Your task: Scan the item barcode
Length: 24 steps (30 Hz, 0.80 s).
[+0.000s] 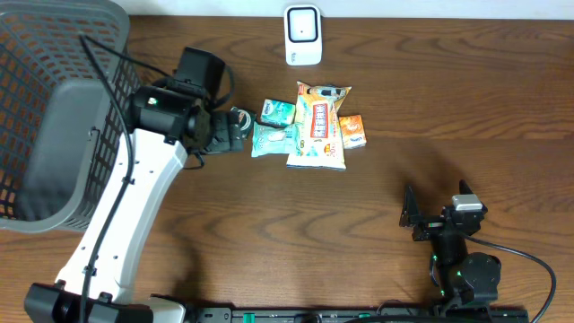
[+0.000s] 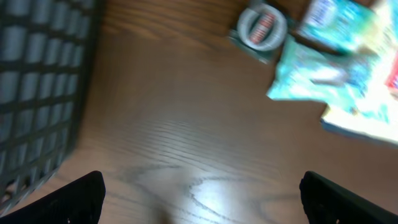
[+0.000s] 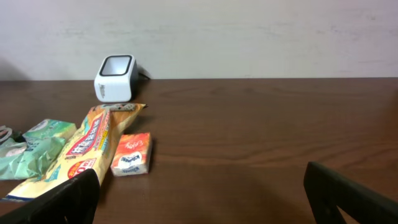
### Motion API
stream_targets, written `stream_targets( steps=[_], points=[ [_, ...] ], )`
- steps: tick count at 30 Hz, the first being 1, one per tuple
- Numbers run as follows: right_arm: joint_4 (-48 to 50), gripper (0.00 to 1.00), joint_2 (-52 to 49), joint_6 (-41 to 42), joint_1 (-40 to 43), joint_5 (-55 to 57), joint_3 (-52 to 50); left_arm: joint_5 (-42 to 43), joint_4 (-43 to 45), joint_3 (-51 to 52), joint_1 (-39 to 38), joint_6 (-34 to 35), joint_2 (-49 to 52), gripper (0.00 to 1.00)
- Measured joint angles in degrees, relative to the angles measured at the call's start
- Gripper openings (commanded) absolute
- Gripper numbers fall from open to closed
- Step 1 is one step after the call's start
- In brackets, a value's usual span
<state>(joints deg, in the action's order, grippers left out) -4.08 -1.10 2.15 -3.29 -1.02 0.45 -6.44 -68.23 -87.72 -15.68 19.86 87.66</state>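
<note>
Since the wood table (image 1: 269, 233) carries everything and the big dark mesh basket (image 1: 45, 108) fills its left end, the white left arm (image 1: 134, 197) reaches up just beside the basket's rim, w/ little room on that side. The right arm (image 1: 462, 260) sits low at the near-right corner, well apart from the goods. The item cluster (image 1: 309, 126) lies mid-table, to the right of the left gripper (image 2: 200, 190) and near it, so the left arm is clearly the closer one. In the blurred left wrist view the cluster shows at upper right. That gripper is spread wide and empty, only bare wood between its dark fingers (image 2: 81, 196). The right gripper (image 3: 200, 180) is also spread wide w/ nothing in it, and it looks across at the cluster off to its left.

Biggest piece is the yellow snack bag (image 1: 318, 126), its long axis running from the robot's side toward the far edge. The white scanner (image 1: 303, 34) stands beyond the bag's far end, apart from it, by the wall, w/ nothing between. Two teal packets (image 1: 274, 136) lie against the bag's left edge and an orange box (image 1: 352, 131) is just beside its right edge. A small round pack (image 2: 262, 26) is the nearest thing to the left gripper, just beside the teal packets. No barcode is legible. Probably the round pack or a teal packet goes first, but the crowding risks dragging a neighbour along.
</note>
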Motion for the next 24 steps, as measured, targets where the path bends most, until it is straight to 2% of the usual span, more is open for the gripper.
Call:
stream_targets(
  steps=[6, 16, 20, 24],
  points=[
    [0.0, 0.99, 0.0, 0.0, 0.0, 0.0, 0.0, -3.0, -0.9, 0.0, 4.1, 4.2, 0.0, 0.98],
    [0.0, 0.99, 0.0, 0.0, 0.0, 0.0, 0.0, -3.6, -2.0, 0.0, 6.0, 3.7, 0.0, 0.98],
    [0.0, 0.99, 0.0, 0.0, 0.0, 0.0, 0.0, 0.2, -0.9, 0.0, 6.1, -0.4, 0.0, 0.98],
    [0.0, 0.99, 0.0, 0.0, 0.0, 0.0, 0.0, 11.0, 0.4, 0.0, 6.0, -8.2, 0.0, 0.99]
  ],
)
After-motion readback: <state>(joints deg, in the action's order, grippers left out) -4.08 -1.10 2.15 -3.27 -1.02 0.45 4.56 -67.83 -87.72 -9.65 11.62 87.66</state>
